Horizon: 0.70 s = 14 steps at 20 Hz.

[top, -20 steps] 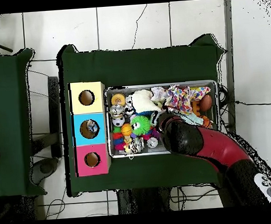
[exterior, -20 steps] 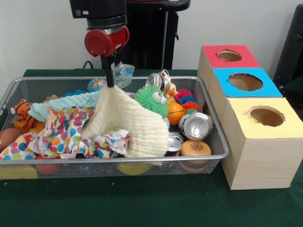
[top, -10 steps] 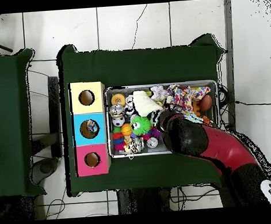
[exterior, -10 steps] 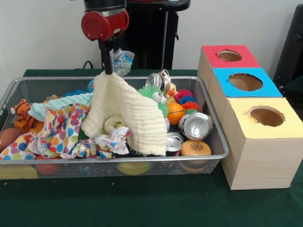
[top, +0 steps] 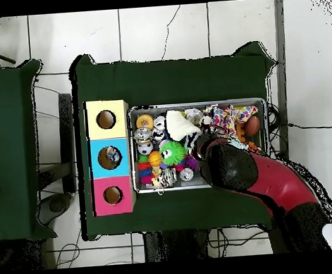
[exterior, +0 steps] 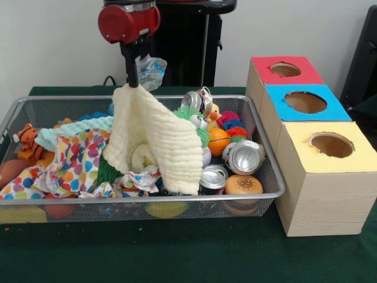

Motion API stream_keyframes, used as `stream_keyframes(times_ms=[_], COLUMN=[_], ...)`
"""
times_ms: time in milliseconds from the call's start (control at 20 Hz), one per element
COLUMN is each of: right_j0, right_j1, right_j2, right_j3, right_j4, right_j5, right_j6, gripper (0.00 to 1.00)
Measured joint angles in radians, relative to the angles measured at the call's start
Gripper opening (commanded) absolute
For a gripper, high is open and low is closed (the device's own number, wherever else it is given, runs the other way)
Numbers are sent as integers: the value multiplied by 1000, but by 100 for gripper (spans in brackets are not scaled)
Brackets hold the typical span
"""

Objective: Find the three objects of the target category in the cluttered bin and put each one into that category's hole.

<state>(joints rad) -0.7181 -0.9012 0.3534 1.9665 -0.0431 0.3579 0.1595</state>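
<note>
Bin (exterior: 268, 177): packed across its floor; no bare mesh shows among the clutter.
Centre of frame: cream cloth (exterior: 154, 138) hangs from the gripper (exterior: 133, 79), screening the things behind it.
Left half: spotted cloth (exterior: 70, 165) heaped over toys.
Right half: cans (exterior: 244, 157) and balls crowd the wall.
Holes: red (exterior: 285, 69), blue (exterior: 305, 102) and yellow (exterior: 331, 144) open from above.
Lower frame: green table (exterior: 177, 253) bare.

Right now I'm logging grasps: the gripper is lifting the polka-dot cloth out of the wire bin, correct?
Not quite. In the front view the gripper is lifting the cream cloth out of the wire bin; the polka-dot cloth lies in the bin.
</note>
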Motion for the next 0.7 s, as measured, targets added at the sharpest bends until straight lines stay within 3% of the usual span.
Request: stream_keyframes(times_ms=[700], right_j0=[0], right_j1=[-36], right_j2=[0], right_j3=[9], right_j4=[30], right_j5=[36], right_j6=[0], gripper=[0])
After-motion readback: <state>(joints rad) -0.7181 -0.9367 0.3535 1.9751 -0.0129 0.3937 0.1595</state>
